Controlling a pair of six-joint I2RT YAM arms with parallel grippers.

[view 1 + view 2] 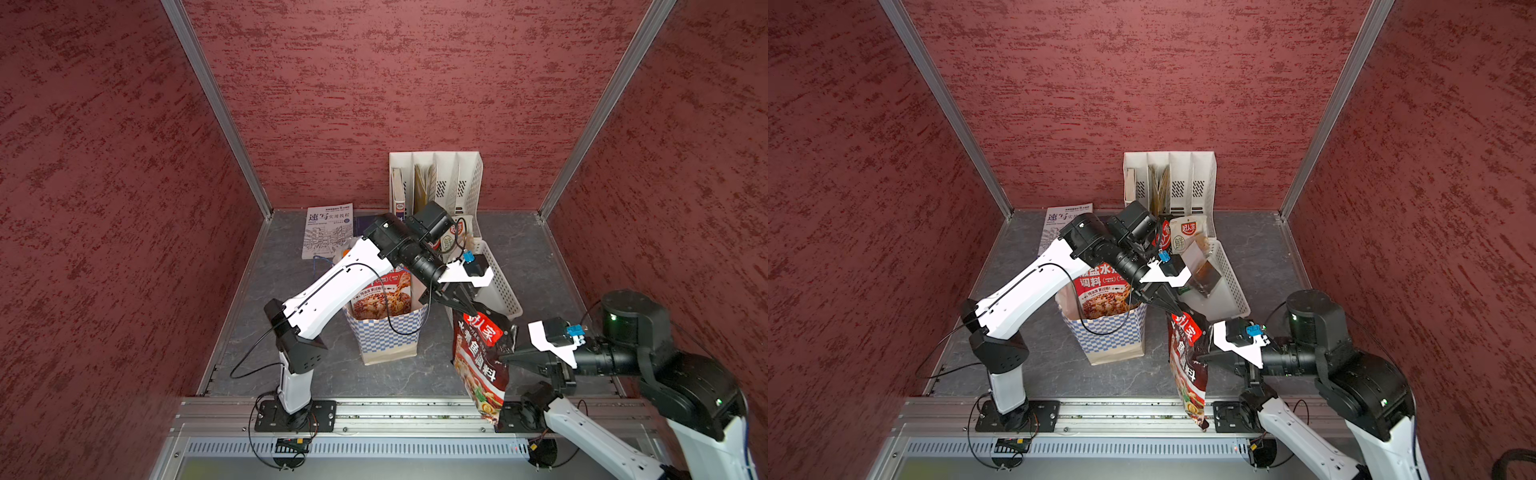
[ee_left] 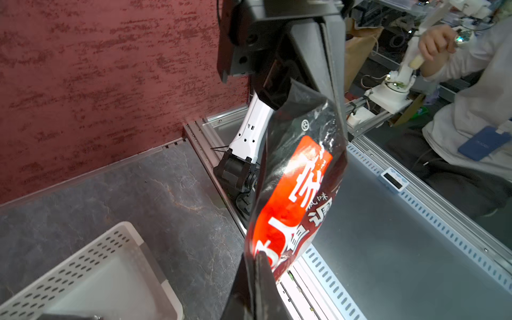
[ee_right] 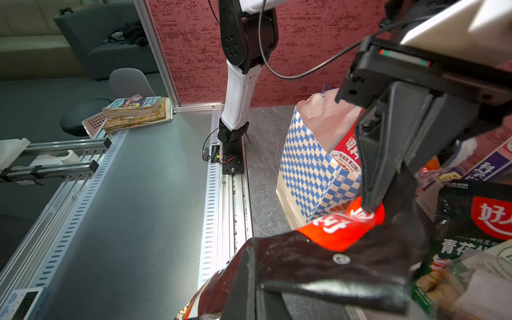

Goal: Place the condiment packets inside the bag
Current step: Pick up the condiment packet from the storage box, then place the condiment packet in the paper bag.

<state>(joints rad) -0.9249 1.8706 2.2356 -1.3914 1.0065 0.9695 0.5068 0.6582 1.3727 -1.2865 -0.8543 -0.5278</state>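
Note:
A black condiment packet (image 1: pixel 482 365) (image 1: pixel 1185 365) with a red logo hangs in the air to the right of the bag (image 1: pixel 390 336) (image 1: pixel 1108 336). My left gripper (image 1: pixel 471 311) (image 2: pixel 259 257) is shut on its top corner. My right gripper (image 1: pixel 505 358) (image 3: pixel 256 249) is shut on its right edge, about halfway down. The white bag with the blue checkered band stands upright, and an orange-red packet (image 1: pixel 384 291) pokes out of its mouth. More packets lie in the white basket (image 1: pixel 1229 282): a white one (image 1: pixel 1192 235) and a dark see-through one (image 1: pixel 1204 276).
A white file organiser (image 1: pixel 436 178) with books stands against the back wall, just behind the basket. A sketch book (image 1: pixel 328 230) lies flat at the back left. Metal rails (image 1: pixel 374 409) run along the front edge below the hanging packet.

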